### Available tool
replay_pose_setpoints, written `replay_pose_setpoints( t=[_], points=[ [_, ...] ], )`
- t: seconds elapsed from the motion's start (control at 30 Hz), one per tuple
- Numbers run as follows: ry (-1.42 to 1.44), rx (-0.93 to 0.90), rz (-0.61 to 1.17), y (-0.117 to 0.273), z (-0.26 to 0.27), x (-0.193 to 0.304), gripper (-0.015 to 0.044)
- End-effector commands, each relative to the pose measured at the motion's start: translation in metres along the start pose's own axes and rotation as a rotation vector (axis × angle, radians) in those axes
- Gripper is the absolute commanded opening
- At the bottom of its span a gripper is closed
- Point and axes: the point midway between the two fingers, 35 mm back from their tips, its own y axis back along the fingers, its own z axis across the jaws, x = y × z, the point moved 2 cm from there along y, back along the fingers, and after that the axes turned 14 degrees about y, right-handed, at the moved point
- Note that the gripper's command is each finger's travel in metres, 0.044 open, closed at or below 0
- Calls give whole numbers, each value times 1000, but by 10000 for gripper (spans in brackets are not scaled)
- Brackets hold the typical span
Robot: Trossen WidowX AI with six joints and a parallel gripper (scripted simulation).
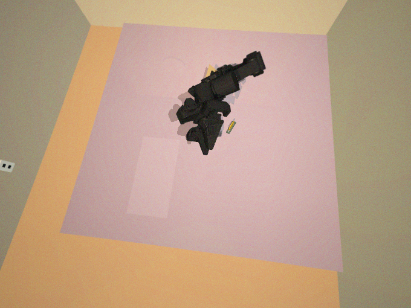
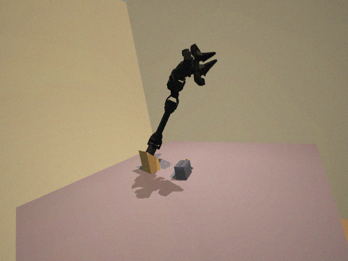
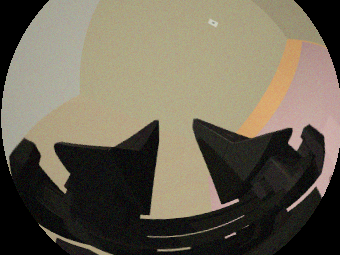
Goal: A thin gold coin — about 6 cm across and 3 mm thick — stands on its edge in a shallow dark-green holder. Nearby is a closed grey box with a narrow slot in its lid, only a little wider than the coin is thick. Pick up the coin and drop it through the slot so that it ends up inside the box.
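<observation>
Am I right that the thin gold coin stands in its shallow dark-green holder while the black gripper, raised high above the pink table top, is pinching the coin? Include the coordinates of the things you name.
Not quite: the black gripper (image 1: 208, 151) (image 2: 216, 56) (image 3: 175, 123) holds nothing; the wrist view shows its fingers apart with nothing between them. The rest is right.
</observation>
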Motion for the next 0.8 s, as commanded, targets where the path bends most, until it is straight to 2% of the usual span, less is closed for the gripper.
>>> replay_pose_setpoints(
  t=[0.0,0.17,0.37,0.57,0.77],
  points=[
    [60,142,5,-2,-30,20,161],
    [151,372,69,6,-83,59,161],
    [261,633,244,39,-141,118,161],
    [356,846,515,95,-185,184,161],
    [415,982,863,168,-208,250,161]
  ],
)
